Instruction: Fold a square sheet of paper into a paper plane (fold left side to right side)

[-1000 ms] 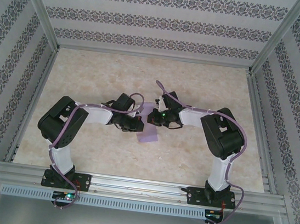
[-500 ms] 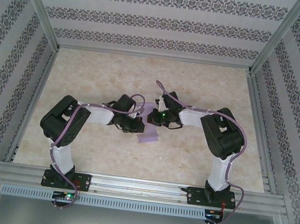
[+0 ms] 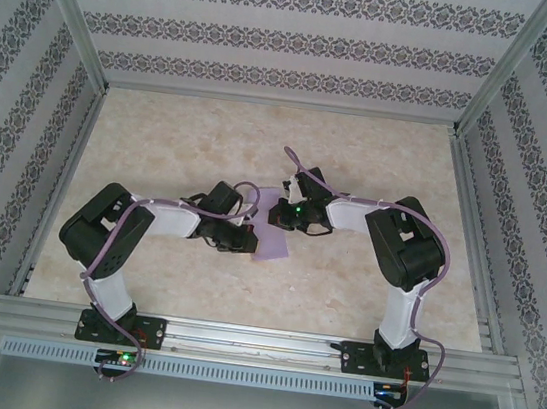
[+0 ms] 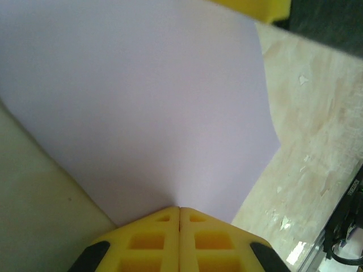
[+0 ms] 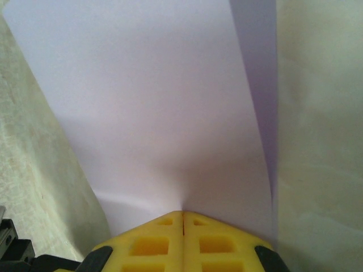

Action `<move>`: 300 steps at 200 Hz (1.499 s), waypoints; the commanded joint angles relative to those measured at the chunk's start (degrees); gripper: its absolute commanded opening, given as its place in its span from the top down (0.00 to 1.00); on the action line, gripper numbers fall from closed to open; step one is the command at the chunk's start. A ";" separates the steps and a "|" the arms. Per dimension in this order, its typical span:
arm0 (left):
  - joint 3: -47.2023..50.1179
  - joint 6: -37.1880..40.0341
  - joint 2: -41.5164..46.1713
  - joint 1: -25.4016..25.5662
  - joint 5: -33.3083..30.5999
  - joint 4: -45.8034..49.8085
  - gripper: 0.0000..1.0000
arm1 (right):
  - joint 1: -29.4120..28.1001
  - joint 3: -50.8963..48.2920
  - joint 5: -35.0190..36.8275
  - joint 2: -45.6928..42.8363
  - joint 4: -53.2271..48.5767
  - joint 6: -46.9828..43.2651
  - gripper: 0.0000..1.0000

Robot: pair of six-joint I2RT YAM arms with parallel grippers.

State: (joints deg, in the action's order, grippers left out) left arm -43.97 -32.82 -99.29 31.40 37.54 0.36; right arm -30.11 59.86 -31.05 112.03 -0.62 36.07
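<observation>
**Lavender sheet [image 3: 270, 246] clamped by both hands at mid-table**

Top external view: the sheet is recorded near the middle of the marbled table [image 3: 211, 146], between the two arms and partly covered by them. The left hand [image 3: 245, 242] is placed at its left side and the right hand [image 3: 276, 219] at its far right part.

Left wrist view: the yellow fingers [image 4: 153, 238] of the left hand [image 4: 180, 209] are seen pressed together, with the sheet [image 4: 142, 102] pinched at their tips. The paper spreads away smooth and unmarked. A second yellow finger [image 4: 255, 7] is noted at its far edge.

Right wrist view: the right hand [image 5: 182, 214] is likewise closed on the sheet [image 5: 159, 102]. A slight buckle is observed by the tips. A darker strip [image 5: 261, 85] of the paper runs along the right side; whether it is a folded layer cannot be determined.
</observation>
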 commanded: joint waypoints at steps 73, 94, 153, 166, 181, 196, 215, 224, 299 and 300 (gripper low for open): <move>5.37 -0.95 3.73 4.01 -2.37 8.25 0.94 | 0.84 -2.67 6.00 4.33 -3.72 0.05 1.00; 6.16 -1.43 4.43 4.20 -2.65 7.87 0.94 | 0.84 -2.88 6.00 4.25 -3.63 0.05 1.00; 2.29 -2.21 11.67 3.06 -3.08 10.44 0.94 | 1.20 -6.63 6.70 0.71 -0.23 1.66 1.00; 0.80 -2.79 12.87 1.38 -3.04 10.90 0.94 | 1.21 -7.57 6.57 0.00 0.85 2.36 1.00; -0.83 -3.08 11.99 -0.99 -1.77 9.60 0.94 | 1.06 -8.67 6.44 -0.57 2.25 3.14 1.00; -3.19 -2.53 9.33 -1.99 -1.65 9.10 0.94 | 1.02 -9.30 6.28 -0.76 3.15 3.69 1.00; -7.71 -0.06 4.28 -2.04 -4.24 11.97 0.95 | 0.93 -9.62 6.22 -0.87 3.60 4.00 1.00; -8.77 0.21 2.06 -2.04 -4.70 11.48 0.95 | 0.94 -9.67 6.18 -0.85 3.85 4.16 1.00; -9.12 0.19 -5.16 -1.87 -6.99 9.18 0.96 | 0.62 -8.50 3.34 -1.96 4.75 4.05 1.00; -9.08 0.20 -5.15 -1.87 -7.06 9.29 0.96 | 0.64 -8.47 3.31 -2.06 4.75 4.03 1.00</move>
State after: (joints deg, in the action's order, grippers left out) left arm -53.49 -34.26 -103.98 29.50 33.47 8.23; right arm -29.85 52.95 -29.93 109.36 9.52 40.42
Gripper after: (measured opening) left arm 0.045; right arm 0.043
